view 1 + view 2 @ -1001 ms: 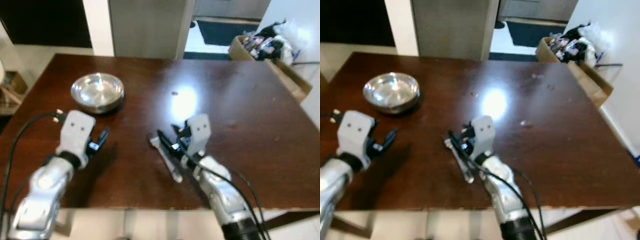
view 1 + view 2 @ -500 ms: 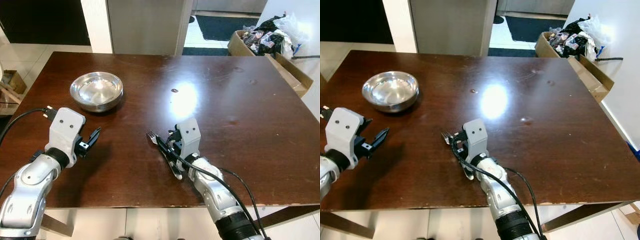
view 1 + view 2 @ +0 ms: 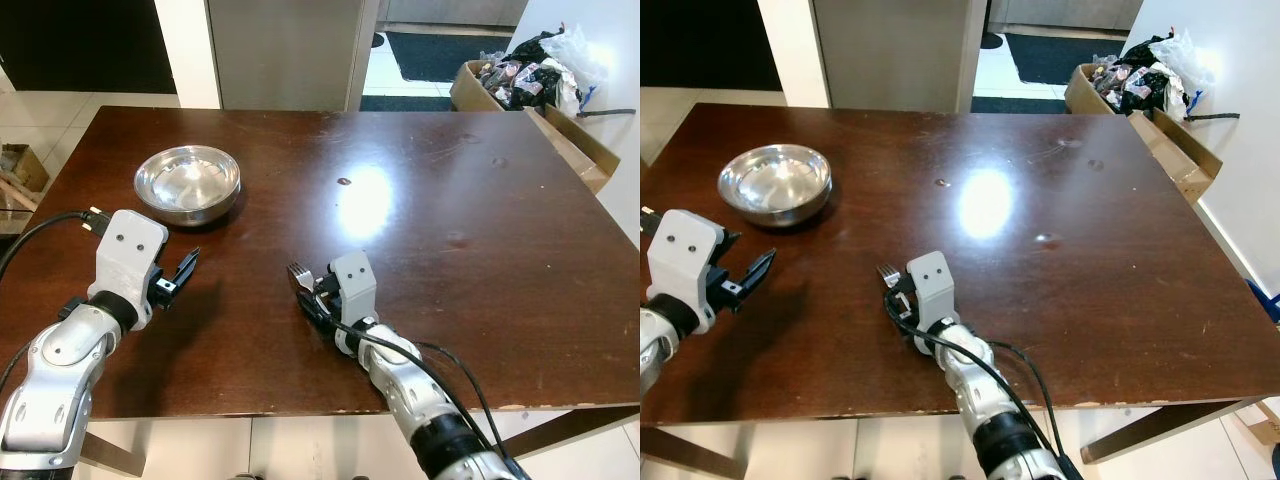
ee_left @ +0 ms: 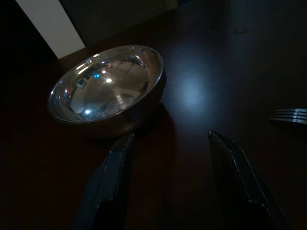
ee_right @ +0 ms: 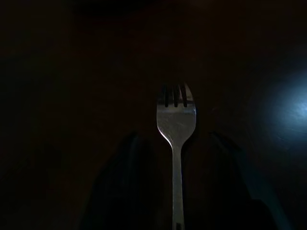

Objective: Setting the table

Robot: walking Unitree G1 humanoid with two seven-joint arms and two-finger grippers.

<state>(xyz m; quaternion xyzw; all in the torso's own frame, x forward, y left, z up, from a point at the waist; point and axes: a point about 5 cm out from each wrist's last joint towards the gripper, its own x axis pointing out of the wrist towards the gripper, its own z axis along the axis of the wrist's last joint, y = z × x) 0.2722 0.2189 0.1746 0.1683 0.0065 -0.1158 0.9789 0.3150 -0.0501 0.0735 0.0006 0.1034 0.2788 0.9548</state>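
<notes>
fork handle — under right end effector

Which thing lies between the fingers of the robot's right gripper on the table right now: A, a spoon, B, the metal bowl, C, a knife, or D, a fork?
D: the right wrist view shows the tines and handle of a fork lying between the two dark fingers of the right gripper, with gaps on both sides, while the metal bowl sits apart near the left gripper.
</notes>
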